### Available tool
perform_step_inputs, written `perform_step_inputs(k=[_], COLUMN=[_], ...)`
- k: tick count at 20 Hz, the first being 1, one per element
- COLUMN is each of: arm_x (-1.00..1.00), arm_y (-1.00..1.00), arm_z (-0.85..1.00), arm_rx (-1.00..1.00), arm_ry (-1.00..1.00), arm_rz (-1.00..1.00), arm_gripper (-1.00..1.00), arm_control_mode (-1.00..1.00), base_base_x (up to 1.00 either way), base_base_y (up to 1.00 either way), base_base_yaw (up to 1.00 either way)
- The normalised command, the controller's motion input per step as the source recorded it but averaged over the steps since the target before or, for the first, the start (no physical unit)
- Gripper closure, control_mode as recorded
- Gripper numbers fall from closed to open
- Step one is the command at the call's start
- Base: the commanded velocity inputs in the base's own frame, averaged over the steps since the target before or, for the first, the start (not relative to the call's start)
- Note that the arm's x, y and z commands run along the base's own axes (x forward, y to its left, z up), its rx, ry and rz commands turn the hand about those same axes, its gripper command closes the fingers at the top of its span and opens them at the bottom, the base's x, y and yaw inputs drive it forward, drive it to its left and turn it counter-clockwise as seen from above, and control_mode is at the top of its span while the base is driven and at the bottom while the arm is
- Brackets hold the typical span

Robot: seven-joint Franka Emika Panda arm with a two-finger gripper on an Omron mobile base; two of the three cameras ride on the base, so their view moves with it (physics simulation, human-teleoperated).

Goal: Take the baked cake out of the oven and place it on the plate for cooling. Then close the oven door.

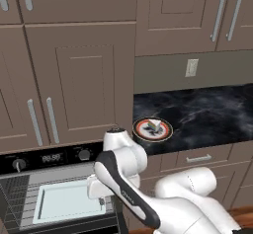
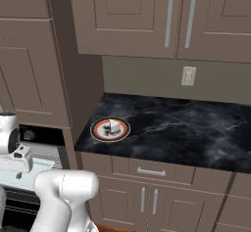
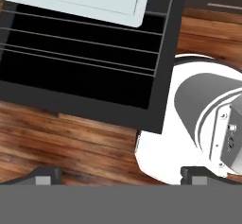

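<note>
Cake slice (image 1: 155, 125): pale wedge, resting on plate (image 1: 140, 129) (black rim, red-orange ring), on black marble counter (image 1: 207, 114) right of oven (image 1: 29, 161). Oven door (image 3: 90, 83): open, dropped flat above wood floor (image 3: 56, 142). Pale rectangular tray (image 1: 66, 201): on oven rack. Gripper (image 3: 120, 175): jaws spread wide, holding nothing, pointed down over door. Wall outlet (image 1: 191, 67): above counter.
</note>
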Motion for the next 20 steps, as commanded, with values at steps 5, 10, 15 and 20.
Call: perform_step_inputs(k=[5, 10, 15, 20], arm_x=[0.00, 0.00, 0.01, 0.00], arm_y=[0.53, 0.39, 0.35, 0.45], arm_z=[-0.35, -0.33, -0.37, -0.39], arm_rx=[-0.17, -0.12, -0.08, -0.09], arm_ry=[0.14, 0.13, 0.08, 0.03], arm_rz=[-0.03, -0.03, -0.05, -0.04], arm_gripper=[-1.00, -1.00, -1.00, -1.00], arm_control_mode=[-1.00, -1.00, -1.00, -1.00], base_base_x=[0.00, 0.00, 0.00, 0.00], base_base_y=[0.00, 0.00, 0.00, 0.00], base_base_yaw=[0.00, 0.00, 0.00, 0.00])
